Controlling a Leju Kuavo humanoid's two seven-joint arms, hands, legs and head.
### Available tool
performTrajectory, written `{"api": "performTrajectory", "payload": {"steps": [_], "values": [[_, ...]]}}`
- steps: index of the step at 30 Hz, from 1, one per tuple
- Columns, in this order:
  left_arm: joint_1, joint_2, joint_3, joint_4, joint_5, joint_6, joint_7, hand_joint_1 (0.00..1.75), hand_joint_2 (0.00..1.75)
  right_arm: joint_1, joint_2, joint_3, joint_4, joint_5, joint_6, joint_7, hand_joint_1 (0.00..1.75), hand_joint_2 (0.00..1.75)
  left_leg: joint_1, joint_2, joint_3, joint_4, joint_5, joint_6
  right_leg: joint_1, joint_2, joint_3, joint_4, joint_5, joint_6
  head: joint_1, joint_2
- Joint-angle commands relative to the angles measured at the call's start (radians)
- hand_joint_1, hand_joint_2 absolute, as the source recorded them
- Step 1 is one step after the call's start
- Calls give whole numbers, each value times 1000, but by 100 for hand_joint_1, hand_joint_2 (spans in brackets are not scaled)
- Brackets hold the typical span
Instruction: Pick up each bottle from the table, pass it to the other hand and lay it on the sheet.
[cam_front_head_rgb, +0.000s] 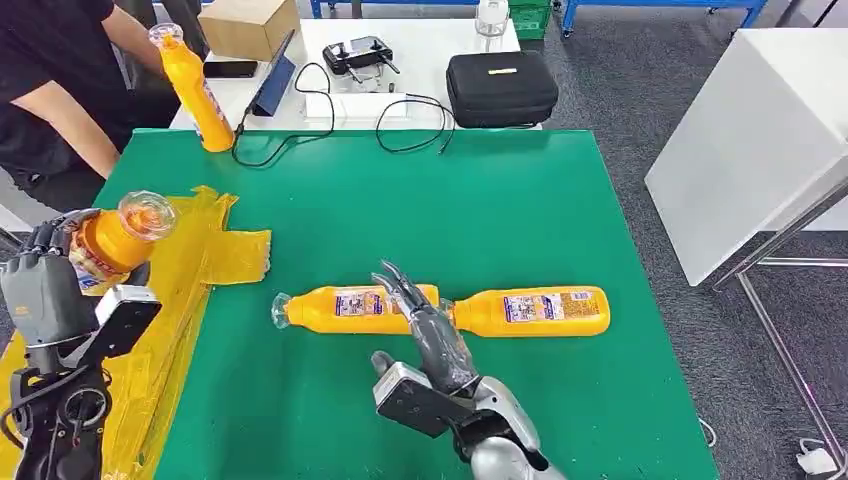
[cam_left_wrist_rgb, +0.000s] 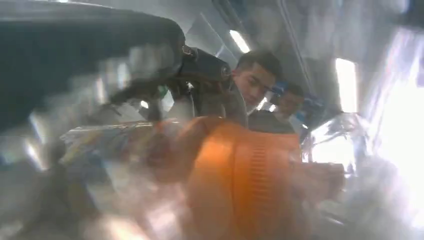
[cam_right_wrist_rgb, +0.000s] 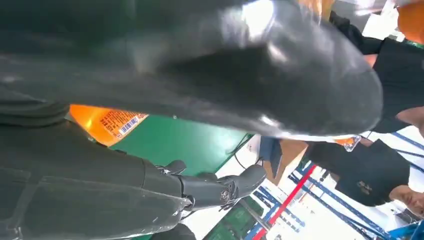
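The green counter (cam_front_head_rgb: 520, 200) carries the yellow sheet (cam_front_head_rgb: 190, 300) at its left edge. There the left hand (cam_front_head_rgb: 45, 290) grips a bottle (cam_front_head_rgb: 115, 240) — dropped carelessly, it may roll off. The right hand (cam_front_head_rgb: 425, 325), fingers (cam_front_head_rgb: 400, 285) spread and empty, hovers over two lying bottles (cam_front_head_rgb: 350, 308) (cam_front_head_rgb: 535, 311) — it could knock them.

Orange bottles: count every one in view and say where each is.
4. One held in the left hand over the yellow sheet; two lying end to end on the green table, at the right hand's fingers; one upright at the far edge, beside a person.
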Motion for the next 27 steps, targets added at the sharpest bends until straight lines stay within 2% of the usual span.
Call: {"api": "performTrajectory", "payload": {"steps": [1,7,8,9,13,18,27], "values": [[-92,213,-219,240,-315,-133,81,175,175,-38,-18,11,6,-29,38,14,0,0,1,-4,2,0,0,-1,1,-5,3,0,-1,-1,0,0],[-99,372,-325,387,-321,-292,0,175,175,-24,11,11,1,-16,77,21,0,0,1,0,3,-1,-1,-1,1,-1,3,0,-1,-1,0,0],[-65,451,-380,408,-234,-550,-94,175,175,-40,20,26,19,-34,119,-2,0,0,1,0,3,-1,-1,-1,1,0,3,0,-1,-1,0,0],[-25,474,-370,443,-214,-526,-120,175,175,-51,34,32,41,-35,120,-6,0,0,1,0,4,-1,-1,-1,1,0,3,0,-1,-1,0,0],[4,467,-375,515,-211,-470,-147,175,175,-69,45,42,73,-36,120,-7,0,0,2,10,10,-4,-3,-2,1,9,6,-1,0,-2,0,0],[22,463,-374,475,-208,-472,-121,175,175,-72,41,47,73,-36,125,-13,0,0,2,3,5,-2,-1,-1,1,0,4,-1,-2,-1,0,0],[65,477,-353,460,-198,-483,-118,175,175,-76,45,57,80,-38,133,-20,0,0,2,4,6,-3,-1,-2,1,3,5,-1,0,-2,0,0]]}}
